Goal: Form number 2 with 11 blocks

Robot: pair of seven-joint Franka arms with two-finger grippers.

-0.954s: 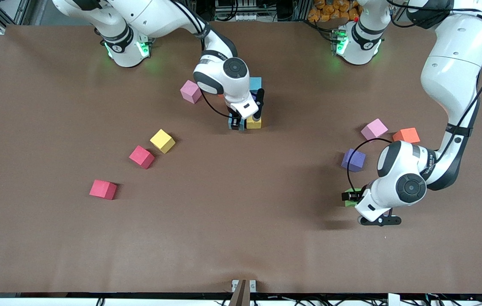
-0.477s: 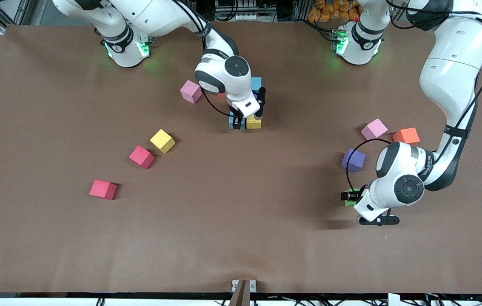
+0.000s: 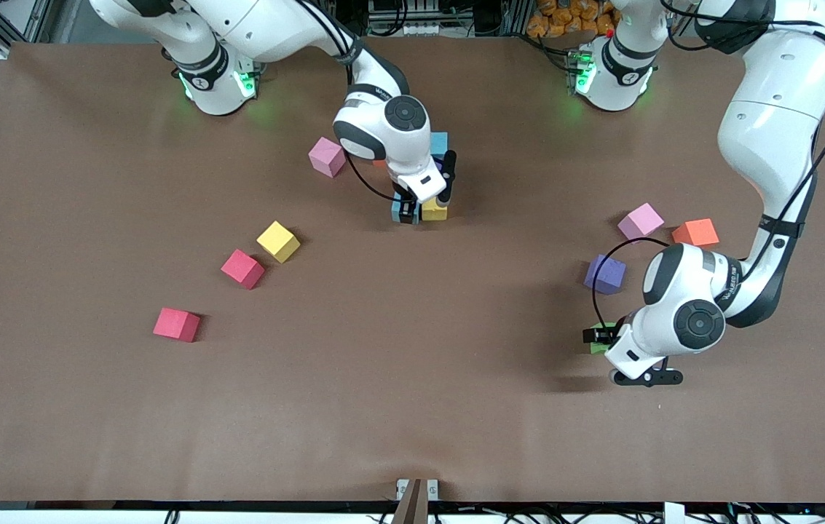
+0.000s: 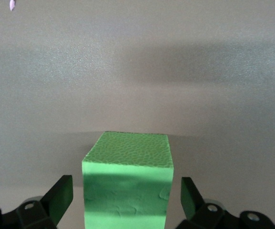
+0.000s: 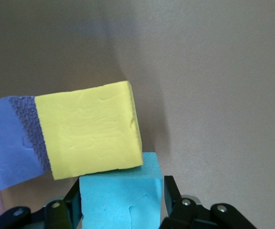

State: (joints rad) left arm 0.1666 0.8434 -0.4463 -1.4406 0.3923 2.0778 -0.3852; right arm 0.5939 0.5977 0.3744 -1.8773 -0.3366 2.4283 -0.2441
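Counting the loose matte foam cubes on the brown table [image 3: 412, 407]: two red ones [image 3: 242, 268] [image 3: 176, 324] and one yellow cube [image 3: 278, 241] lie toward the right arm's end; two pink ones, one [image 3: 327, 156] beside the right arm and one [image 3: 640, 220] toward the left arm's end; one orange cube [image 3: 695, 232] and one purple cube [image 3: 605, 274] near the second pink.

The unfinished number 2 [image 3: 427, 207] sits mid-table near the robots' bases, mostly hidden in the front view by the right arm. There a light blue cube [image 3: 440, 143], another yellow cube [image 3: 435, 211] and a second light blue cube [image 3: 399, 212] show around the wrist. The right wrist view adds what the front view hides: a purple cube [image 5: 8, 143] touching that yellow cube [image 5: 87, 129], and the light blue one [image 5: 120, 195] touching the yellow one's side.

The right gripper [image 3: 405, 211] is down at this light blue cube, its fingers [image 5: 173, 193] flanking it with narrow gaps showing, so it reads as released rather than clamped.

The left gripper [image 3: 601, 338] is low over the green foam cube [image 3: 598, 347], barely visible in the front view. The left wrist view shows that cube [image 4: 127, 183] on the table between wide-spread fingers [image 4: 61, 198], clear gaps on both sides.
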